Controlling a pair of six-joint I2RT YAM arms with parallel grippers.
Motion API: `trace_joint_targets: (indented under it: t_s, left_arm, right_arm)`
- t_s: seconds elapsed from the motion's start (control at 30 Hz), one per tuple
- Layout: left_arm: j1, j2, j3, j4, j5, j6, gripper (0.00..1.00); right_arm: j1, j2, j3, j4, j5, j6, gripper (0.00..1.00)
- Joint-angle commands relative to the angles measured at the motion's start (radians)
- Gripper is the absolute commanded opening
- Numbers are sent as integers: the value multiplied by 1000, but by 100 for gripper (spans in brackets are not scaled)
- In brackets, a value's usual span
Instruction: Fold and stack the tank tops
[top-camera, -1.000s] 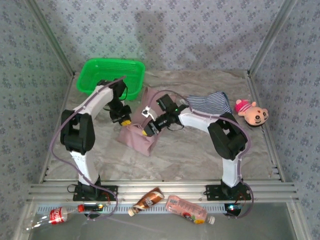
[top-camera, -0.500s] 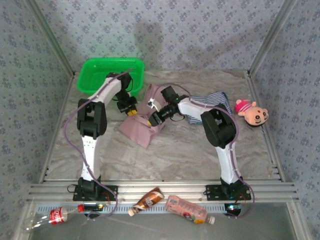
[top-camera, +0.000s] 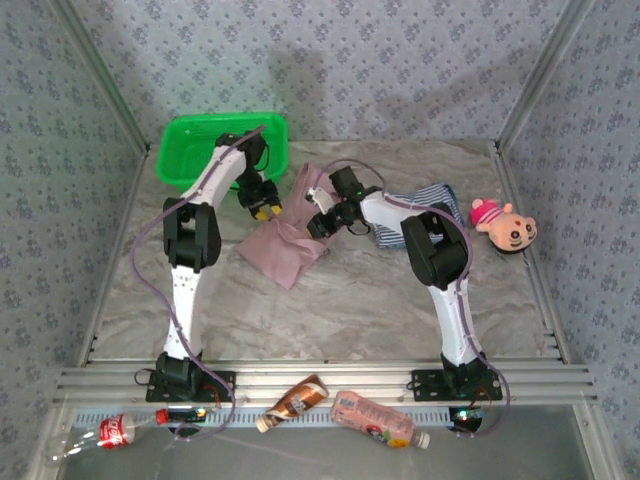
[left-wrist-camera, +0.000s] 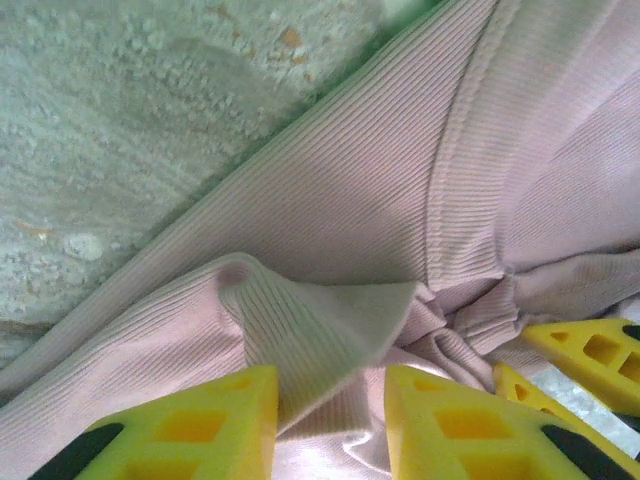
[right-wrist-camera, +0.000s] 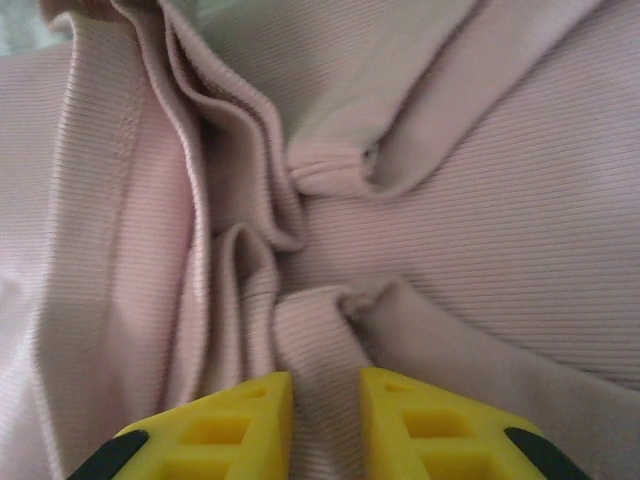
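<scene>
Here, a dusty pink tank top (top-camera: 285, 250) lies crumpled on the marble-patterned table (top-camera: 350, 310), bunched beneath both grippers. The left gripper (left-wrist-camera: 330, 385) points down at the top's far edge with its jaws apart. A loose flap of ribbed pink cloth lies in the gap between them, and bare table shows just past the hem ahead of the jaws. The right gripper (right-wrist-camera: 325, 385) stands just beside the left one over the same top. Its jaws are narrowly apart with a rolled fold of pink cloth between them; whether they press it cannot be told. To the outer side of the right jaws, partly under that arm, lies the navy-and-white striped tank top (top-camera: 425, 200). A green basket (top-camera: 220, 145) sits close beyond the left jaws. A pink plush toy (top-camera: 503, 226) lies right beside the striped top.
</scene>
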Motion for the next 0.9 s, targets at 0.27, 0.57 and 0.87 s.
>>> trace_joint_targets:
  t_s: [0.27,0.57,0.87]
  left_arm:
    - [-15,-99,53,47,-74,67,45]
    - [-71,-336,-405,154,-96,99,45]
    - [-17,-389,-699,405,-236,165,44]
  right_arm:
    - [-5,-235,-170,158,247,20,39]
    - [120,-353,-362,294,63,115,38]
    - [257,-202,-337,404,85,117,36]
